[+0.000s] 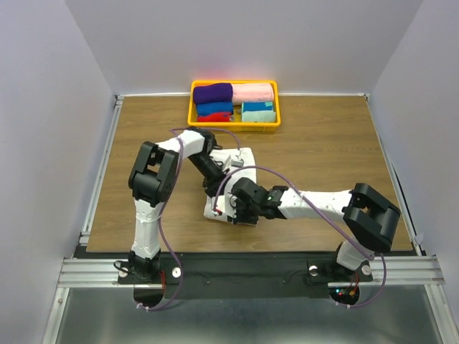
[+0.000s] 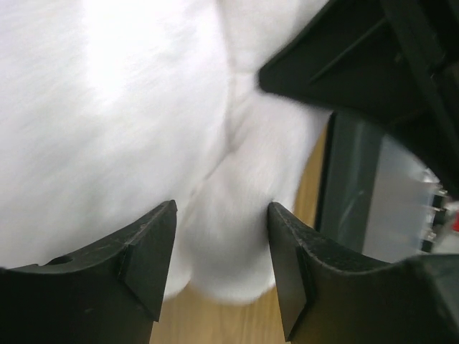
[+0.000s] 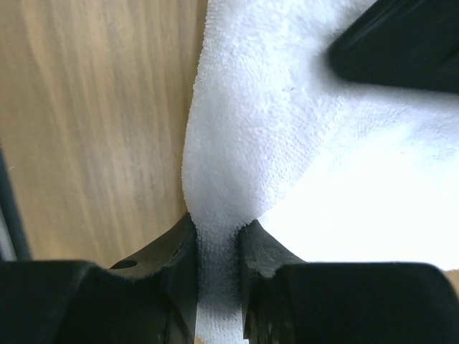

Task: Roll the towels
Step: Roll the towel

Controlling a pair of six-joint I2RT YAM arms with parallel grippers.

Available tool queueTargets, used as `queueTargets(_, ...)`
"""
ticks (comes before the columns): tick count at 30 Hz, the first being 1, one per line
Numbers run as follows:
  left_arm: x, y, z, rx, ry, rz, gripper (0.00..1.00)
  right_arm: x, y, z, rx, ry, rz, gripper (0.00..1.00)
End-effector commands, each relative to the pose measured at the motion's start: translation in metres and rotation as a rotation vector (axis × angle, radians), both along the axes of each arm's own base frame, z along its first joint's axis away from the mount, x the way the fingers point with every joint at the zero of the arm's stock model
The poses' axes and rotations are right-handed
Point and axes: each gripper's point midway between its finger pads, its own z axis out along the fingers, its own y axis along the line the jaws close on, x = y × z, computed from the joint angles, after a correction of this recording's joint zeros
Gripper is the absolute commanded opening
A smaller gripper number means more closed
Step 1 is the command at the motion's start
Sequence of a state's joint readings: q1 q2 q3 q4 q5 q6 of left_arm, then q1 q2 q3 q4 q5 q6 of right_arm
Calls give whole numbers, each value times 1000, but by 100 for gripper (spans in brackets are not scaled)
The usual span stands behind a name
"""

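Observation:
The white towel (image 1: 244, 155) lies partly bunched on the wooden table at its middle, mostly under both arms. My right gripper (image 1: 231, 206) is shut on a pinched fold of the white towel (image 3: 287, 129) at its edge; the right gripper (image 3: 217, 244) squeezes the cloth thin between its jaws. My left gripper (image 1: 216, 190) stands just beside it. In the left wrist view the left gripper (image 2: 222, 251) has its jaws apart around a loose bulge of white towel (image 2: 143, 129), not pinching it. The purple towel (image 1: 213, 93) sits rolled in the yellow basket (image 1: 234, 82).
The yellow basket at the back also holds pink, blue, red and teal rolls. The two grippers are very close: the right one's black body (image 2: 358, 64) fills the left wrist view's upper right, and a left finger (image 3: 401, 50) shows in the right wrist view.

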State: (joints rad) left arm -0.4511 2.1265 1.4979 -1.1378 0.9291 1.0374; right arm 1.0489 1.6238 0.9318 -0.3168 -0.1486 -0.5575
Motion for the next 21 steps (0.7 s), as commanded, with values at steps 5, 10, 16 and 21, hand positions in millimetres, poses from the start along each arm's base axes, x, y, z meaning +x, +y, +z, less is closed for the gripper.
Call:
queueTargets(5,107,84,54,31,-386,240,64,-61,-37,-7,-114,505,-67,0)
queueTargets(10,136,128,80,-31,-566,486,70,-60,-24,12,-53,763,-109,1)
queueTargets(16,109,141,122,-59,-879,540,99,-59,-26,10,-56,1046,-142,1)
queueTargets(21,49,107,119,-9,-1113,301,99,-48,-22,13,-11,1233,-169,2)
